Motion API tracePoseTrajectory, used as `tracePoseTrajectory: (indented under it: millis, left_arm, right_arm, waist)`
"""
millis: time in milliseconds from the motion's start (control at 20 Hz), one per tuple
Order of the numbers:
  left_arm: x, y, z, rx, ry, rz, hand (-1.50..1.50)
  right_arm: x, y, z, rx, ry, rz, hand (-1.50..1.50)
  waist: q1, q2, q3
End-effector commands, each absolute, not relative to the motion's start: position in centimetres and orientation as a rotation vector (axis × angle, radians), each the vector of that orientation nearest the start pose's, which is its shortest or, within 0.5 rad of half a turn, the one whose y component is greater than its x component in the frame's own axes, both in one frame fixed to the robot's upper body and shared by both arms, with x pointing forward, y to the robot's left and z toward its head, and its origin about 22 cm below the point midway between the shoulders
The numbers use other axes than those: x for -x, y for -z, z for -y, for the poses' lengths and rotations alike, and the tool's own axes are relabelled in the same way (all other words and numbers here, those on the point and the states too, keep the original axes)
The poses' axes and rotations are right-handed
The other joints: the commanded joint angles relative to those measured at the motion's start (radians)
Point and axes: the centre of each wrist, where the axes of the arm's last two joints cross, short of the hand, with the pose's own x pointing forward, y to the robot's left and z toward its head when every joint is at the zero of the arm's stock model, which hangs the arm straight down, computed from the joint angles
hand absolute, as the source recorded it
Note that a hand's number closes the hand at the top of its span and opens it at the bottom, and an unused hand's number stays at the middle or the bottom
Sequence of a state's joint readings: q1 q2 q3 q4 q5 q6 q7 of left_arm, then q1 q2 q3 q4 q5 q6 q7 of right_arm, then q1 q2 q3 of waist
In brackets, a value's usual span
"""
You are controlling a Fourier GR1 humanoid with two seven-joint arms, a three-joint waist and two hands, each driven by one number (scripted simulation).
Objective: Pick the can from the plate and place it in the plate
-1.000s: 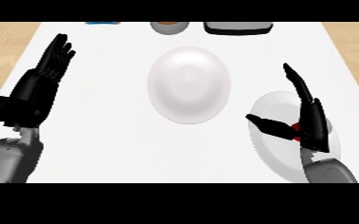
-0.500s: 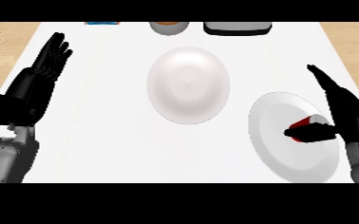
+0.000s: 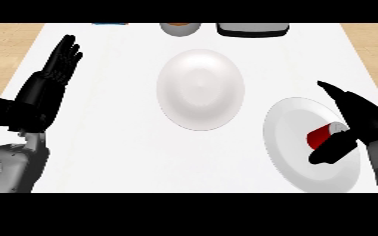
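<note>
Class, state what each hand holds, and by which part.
Nothing is held yet. The right hand is open, its thumb and fingers either side of the red can lying on the right plate. The left hand rests open at left, empty.

Small red can (image 3: 319, 138) with a silver end is noted lying on its side, the silver end turned up and to the right. It is carried on the right half of a white round plate (image 3: 294, 130), set at the counter's lower right. A second white plate (image 3: 199, 87) is seen mid-counter, up-left of the first and apart from it.
</note>
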State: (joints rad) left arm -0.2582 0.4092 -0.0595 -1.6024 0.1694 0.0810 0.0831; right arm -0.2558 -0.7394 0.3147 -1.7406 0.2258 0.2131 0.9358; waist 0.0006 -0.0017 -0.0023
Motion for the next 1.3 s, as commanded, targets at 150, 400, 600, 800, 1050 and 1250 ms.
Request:
tracePoseTrajectory:
  millis: [150,400,600,800,1050,1250]
  left_arm:
    - [-28.9,-9.3,-27.4,-0.149,0.223,1.760,0.00]
    - [-29.6,-8.1,-28.1,-0.145,0.227,1.758,0.00]
    - [-29.6,-9.4,-27.6,-0.145,0.218,1.737,0.00]
    - [-29.7,-12.4,-27.9,-0.135,0.232,1.756,0.00]
    - [-30.9,-11.1,-28.7,-0.139,0.235,1.734,0.00]
    - [-30.2,-9.7,-28.0,-0.139,0.218,1.735,0.00]
  right_arm:
    - [-28.2,-11.7,28.0,0.852,-0.864,0.692,-1.50]
    - [-28.5,-11.5,27.8,0.911,-0.874,0.578,-1.50]
    - [-28.1,-8.8,30.6,0.893,-0.885,0.514,-1.50]
    - [-27.0,-6.5,31.2,0.870,-0.872,0.524,-1.50]
    - [-28.3,-6.0,31.5,0.828,-0.887,0.509,-1.50]
    - [-27.4,-4.1,31.6,0.829,-0.890,0.463,-1.50]
  waist:
    - [0.003,0.002,0.002]
    - [0.000,0.002,0.002]
    - [-0.003,0.001,0.002]
    - [-0.001,0.001,0.003]
    - [-0.002,0.002,0.002]
    - [-0.001,0.002,0.002]
